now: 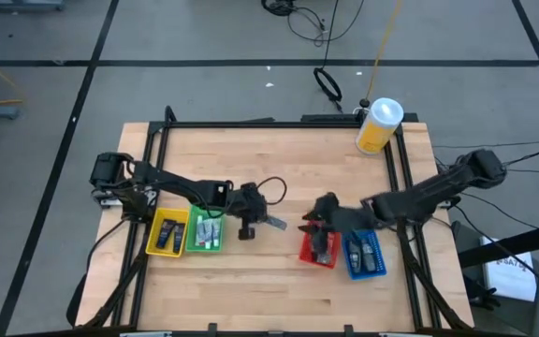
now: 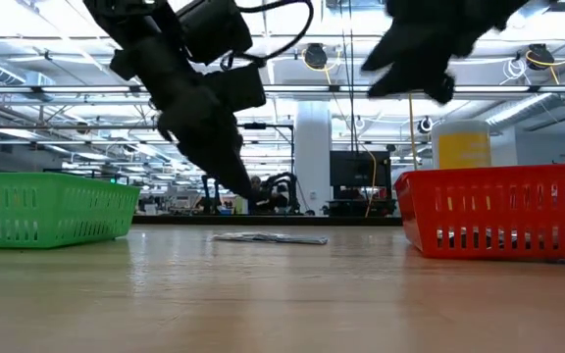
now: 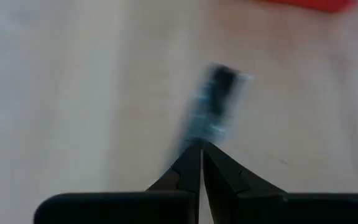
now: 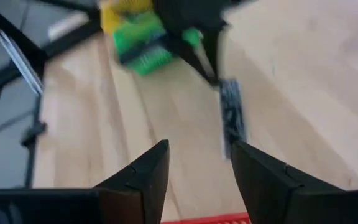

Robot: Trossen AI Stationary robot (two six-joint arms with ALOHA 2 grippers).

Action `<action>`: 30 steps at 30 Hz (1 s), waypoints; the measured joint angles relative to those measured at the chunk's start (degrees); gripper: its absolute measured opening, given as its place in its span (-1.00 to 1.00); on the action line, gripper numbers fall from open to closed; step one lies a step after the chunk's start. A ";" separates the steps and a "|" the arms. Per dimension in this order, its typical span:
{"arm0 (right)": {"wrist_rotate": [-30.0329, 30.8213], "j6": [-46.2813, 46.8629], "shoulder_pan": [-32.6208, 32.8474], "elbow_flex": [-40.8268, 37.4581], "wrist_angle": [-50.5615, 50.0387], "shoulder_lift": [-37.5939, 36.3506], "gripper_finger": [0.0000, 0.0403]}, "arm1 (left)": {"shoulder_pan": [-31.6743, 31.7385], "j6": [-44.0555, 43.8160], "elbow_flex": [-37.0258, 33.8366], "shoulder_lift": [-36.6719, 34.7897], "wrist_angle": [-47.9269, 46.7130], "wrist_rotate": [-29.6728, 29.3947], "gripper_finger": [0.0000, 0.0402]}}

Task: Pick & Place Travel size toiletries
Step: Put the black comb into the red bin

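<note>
Toiletries mostly sit sorted already: packets lie in the yellow bin [image 1: 167,231], the green bin [image 1: 205,232], the red bin [image 1: 318,248] and the blue bin [image 1: 365,256]. One flat grey packet [image 1: 275,223] lies on the bare bench [image 1: 279,159] between the green and red bins, and this is the piece to pick.

The left gripper [image 1: 258,217] has its fingers [image 3: 194,168] pressed together in the air above the packet; the left wrist view shows the tips overlapping it, but they neither pinch it nor touch it yet. For a sure pick, the tips should bite a fair way onto the end, not just its lip, since a thin packet will likely slip or flop. Lifting straight up before swinging toward a bin would keep it from dragging.

The right gripper [image 1: 324,213] hovers over the red bin with its fingers [image 4: 143,177] apart and empty, well placed to stay clear.
</note>
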 joint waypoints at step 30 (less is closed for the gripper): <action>-47.08 -13.38 -28.56 3.76 18.85 33.58 0.16 | -3.16 -15.98 0.17 13.21 12.17 -3.16 -0.98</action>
